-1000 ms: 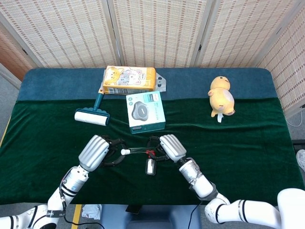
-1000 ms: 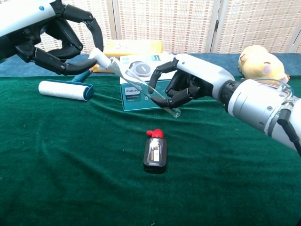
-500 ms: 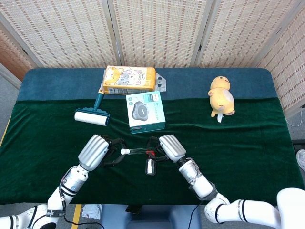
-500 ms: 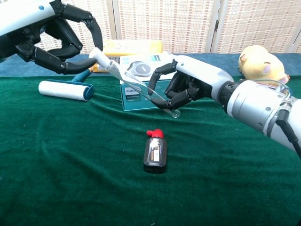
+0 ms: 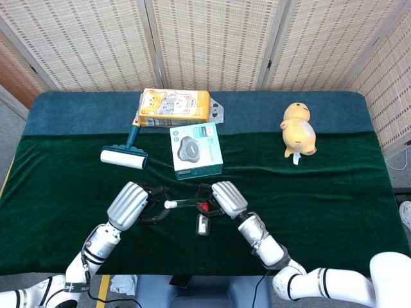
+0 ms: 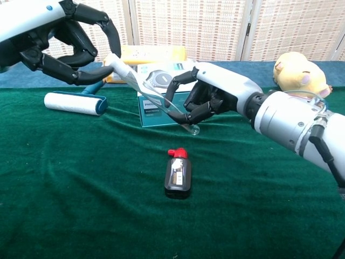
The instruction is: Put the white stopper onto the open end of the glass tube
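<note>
The right hand (image 6: 207, 97) curls its fingers around the lower part of the glass tube (image 6: 161, 102), gripping it so that the tube slants up and to the left over the green cloth (image 6: 81, 178), its rounded closed end poking out just below the fingers. The left hand (image 6: 75, 46) pinches the white stopper (image 6: 115, 62) between thumb and a fingertip, its other fingers arched loosely above. The stopper sits right at the tube's upper, open end; whether it is pushed in or only touching cannot be told. In the head view the two hands (image 5: 131, 202) (image 5: 225, 196) face each other with the tube (image 5: 186, 203) bridging the gap. Below lies a dark bottle (image 6: 178, 174) with a red cap. Compared with a second ago, the right hand has shifted slightly left, and the tube's lower end with it.
</note>
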{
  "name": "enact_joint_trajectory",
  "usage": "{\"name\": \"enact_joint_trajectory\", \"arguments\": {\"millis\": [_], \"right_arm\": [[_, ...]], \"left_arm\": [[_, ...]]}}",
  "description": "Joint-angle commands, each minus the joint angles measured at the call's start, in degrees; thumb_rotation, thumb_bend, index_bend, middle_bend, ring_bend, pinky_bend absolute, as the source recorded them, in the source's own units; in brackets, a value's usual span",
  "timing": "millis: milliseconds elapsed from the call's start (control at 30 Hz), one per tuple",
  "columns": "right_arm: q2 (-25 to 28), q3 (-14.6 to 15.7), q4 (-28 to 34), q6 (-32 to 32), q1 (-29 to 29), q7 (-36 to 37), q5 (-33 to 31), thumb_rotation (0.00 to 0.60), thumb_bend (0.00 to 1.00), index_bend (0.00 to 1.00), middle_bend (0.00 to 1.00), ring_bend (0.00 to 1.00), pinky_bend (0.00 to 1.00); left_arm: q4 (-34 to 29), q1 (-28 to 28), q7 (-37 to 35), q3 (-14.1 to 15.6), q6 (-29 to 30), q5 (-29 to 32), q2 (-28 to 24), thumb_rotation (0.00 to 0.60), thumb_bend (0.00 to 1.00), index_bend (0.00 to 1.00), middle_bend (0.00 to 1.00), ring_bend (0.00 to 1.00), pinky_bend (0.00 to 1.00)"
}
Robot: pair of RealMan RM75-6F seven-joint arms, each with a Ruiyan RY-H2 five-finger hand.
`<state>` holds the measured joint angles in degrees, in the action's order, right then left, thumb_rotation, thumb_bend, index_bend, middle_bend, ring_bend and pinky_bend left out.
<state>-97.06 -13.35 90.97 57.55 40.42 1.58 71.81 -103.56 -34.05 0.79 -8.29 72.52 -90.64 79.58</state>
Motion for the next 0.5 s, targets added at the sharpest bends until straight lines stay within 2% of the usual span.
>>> {"name": "enact_joint_trajectory", "arguments": {"millis": [33,500], "right_arm": [[-0.42,-0.05,-0.14,0.17,0.14,0.26,0.36,0.559,0.78,0.91,1.0,1.0,1.0],[-1.96,-0.49,-0.14,0.58,0.93,0.2,0.95,0.562,0.79,0.92,1.0,1.0,1.0]], "left_arm": [[0.14,-0.06,-0.16,-0.01,0.02,-0.03,0.25,0.6,0.63,0.65,0.99,0.85,0.71],[0.15,-0.32,-0.01,-0.01,-0.41,0.37,0.79,0.6,0.63,0.65,0.99,0.85,0.71]]}}
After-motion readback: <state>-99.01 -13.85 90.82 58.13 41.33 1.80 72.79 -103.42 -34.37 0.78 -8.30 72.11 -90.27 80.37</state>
